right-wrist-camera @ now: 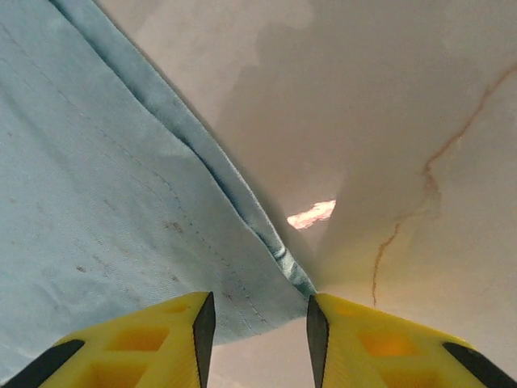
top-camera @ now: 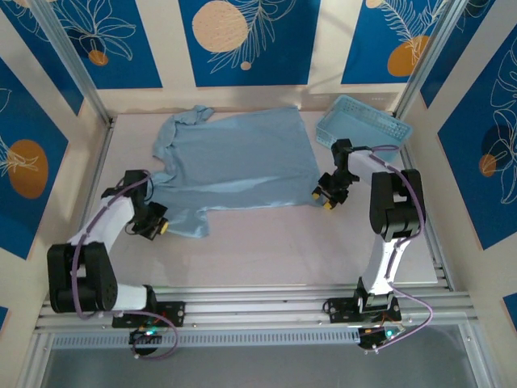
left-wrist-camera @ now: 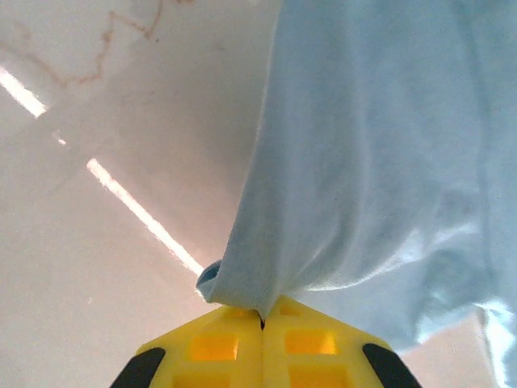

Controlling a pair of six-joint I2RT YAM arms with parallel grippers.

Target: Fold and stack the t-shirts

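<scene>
Left gripper (left-wrist-camera: 262,314) pinching t-shirt (top-camera: 242,158) edge; right gripper (right-wrist-camera: 260,327) agape astride its hem corner; should close fully before both lift.

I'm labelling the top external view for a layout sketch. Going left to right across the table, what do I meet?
left gripper → t-shirt → right gripper → basket
</scene>
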